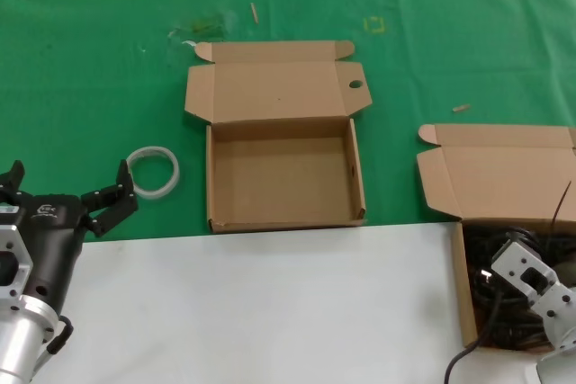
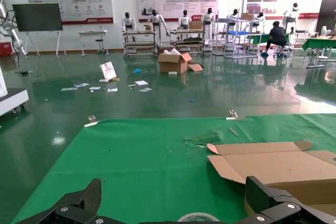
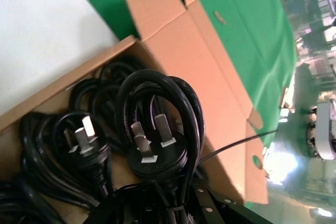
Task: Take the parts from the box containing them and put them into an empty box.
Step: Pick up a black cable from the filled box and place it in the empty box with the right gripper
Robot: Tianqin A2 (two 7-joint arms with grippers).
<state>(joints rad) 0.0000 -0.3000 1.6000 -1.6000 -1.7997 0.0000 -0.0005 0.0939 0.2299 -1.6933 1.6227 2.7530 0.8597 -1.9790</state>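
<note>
Apparently a cable [image 3: 157,129] is clamped by the right gripper [image 1: 526,281] inside the full box [image 1: 464,294]; a lift toward the empty box [image 1: 283,177] is called for. The left gripper [image 1: 67,200] is parked, fingers apart.

The left gripper [image 1: 67,188] has black, angular fingers [image 1: 113,199] studded with small silver screws; behind them sits a black housing with a small pale marking, then a silver cylindrical wrist; the right gripper [image 1: 509,256] is a pale grey bracket with dark round holes; a black cable trails beneath it.
</note>
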